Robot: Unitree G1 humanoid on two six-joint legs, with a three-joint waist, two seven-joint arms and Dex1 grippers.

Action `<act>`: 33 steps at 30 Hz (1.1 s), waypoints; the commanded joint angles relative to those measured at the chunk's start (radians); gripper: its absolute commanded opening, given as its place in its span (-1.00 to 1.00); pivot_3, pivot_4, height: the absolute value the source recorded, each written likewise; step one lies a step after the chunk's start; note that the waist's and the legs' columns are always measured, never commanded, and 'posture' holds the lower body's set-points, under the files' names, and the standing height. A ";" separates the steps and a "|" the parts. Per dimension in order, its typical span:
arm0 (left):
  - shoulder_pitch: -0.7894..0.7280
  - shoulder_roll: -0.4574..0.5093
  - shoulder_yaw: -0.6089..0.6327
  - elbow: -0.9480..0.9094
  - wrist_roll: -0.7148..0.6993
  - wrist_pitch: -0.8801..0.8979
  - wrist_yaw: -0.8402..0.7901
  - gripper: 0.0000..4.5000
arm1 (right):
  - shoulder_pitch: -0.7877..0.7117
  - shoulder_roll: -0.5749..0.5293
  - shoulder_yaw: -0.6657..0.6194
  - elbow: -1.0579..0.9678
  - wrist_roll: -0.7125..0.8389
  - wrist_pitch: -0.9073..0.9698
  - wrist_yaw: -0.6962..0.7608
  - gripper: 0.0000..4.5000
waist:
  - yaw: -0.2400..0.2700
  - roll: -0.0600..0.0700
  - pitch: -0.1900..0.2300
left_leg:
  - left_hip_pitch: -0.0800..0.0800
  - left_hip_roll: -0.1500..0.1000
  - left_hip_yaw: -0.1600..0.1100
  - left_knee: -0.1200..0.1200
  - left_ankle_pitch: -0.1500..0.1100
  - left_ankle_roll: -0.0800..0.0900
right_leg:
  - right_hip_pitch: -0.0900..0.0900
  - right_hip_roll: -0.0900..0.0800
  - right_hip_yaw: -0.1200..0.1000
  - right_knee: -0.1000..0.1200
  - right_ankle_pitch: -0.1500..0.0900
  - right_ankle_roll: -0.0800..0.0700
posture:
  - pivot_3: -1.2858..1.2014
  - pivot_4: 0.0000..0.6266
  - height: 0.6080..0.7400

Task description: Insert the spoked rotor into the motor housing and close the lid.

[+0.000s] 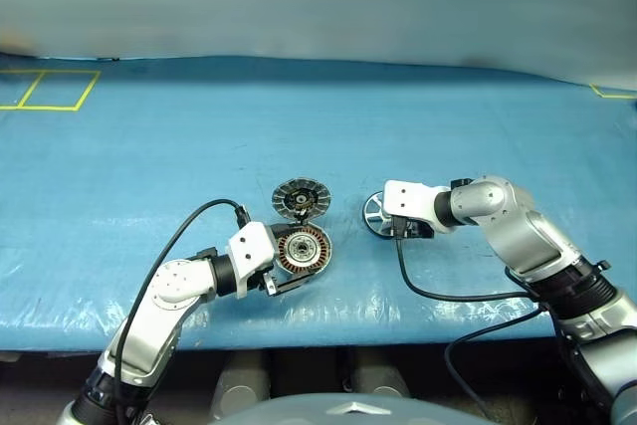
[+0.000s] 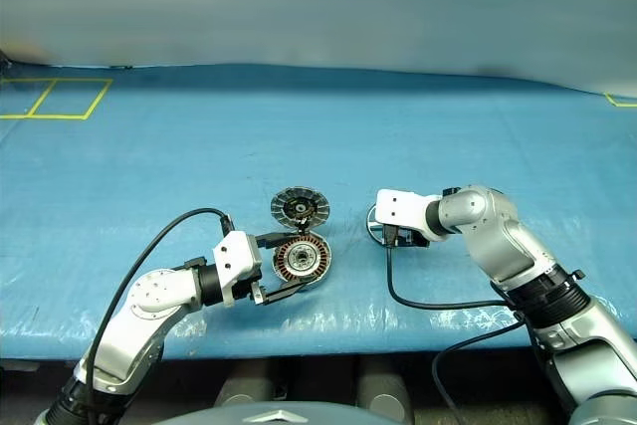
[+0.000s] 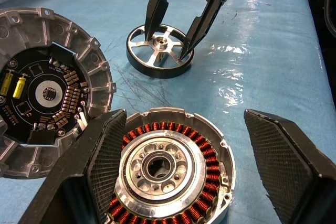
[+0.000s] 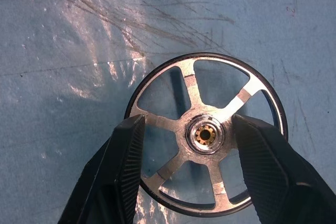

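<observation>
The motor housing (image 1: 304, 251) lies on the blue table with its copper windings facing up. My left gripper (image 3: 185, 115) is open and straddles it; one finger (image 3: 100, 156) lies against its side, the other stands apart. The lid (image 1: 300, 197) lies flat just beyond the housing and touches its edge, with the black centre and segmented rim facing up. To the right, the spoked rotor (image 4: 205, 135) lies flat on the table. My right gripper (image 4: 188, 124) points down over it, open. Its fingertips (image 3: 184, 56) reach between the spokes on either side of the hub.
Blue sheeting covers the table (image 1: 149, 146). Yellow tape squares (image 1: 50, 90) mark its far left corner, and another yellow mark (image 1: 612, 93) lies at the far right. Black cables (image 1: 438, 296) trail from both wrists toward the table's front edge.
</observation>
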 commanded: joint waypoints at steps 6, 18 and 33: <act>-0.005 -0.008 -0.001 0.001 0.003 -0.025 0.006 0.70 | -0.011 0.002 -0.025 0.019 -0.019 0.015 0.009 0.24 | -0.001 0.000 0.000 | 0.000 0.000 0.000 0.000 0.000 0.000 | 0.000 0.000 0.000 0.000 0.000 0.000 | 0.03 -0.52 1.00; 0.005 -0.007 0.000 -0.005 0.008 -0.024 0.012 0.70 | -0.049 0.006 -0.075 -0.037 0.045 0.038 0.073 0.24 | -0.002 0.000 0.000 | -0.001 0.000 0.000 -0.001 0.000 0.000 | -0.001 0.000 0.000 0.000 0.000 0.000 | 0.03 -0.52 1.00; 0.016 -0.013 -0.009 -0.010 0.013 -0.023 0.026 0.70 | -0.073 -0.050 -0.018 0.022 -0.058 -0.093 0.088 0.24 | -0.005 0.001 0.001 | -0.001 0.000 0.000 -0.001 0.000 0.000 | -0.002 0.000 0.000 0.000 0.000 0.000 | 0.03 -0.52 1.00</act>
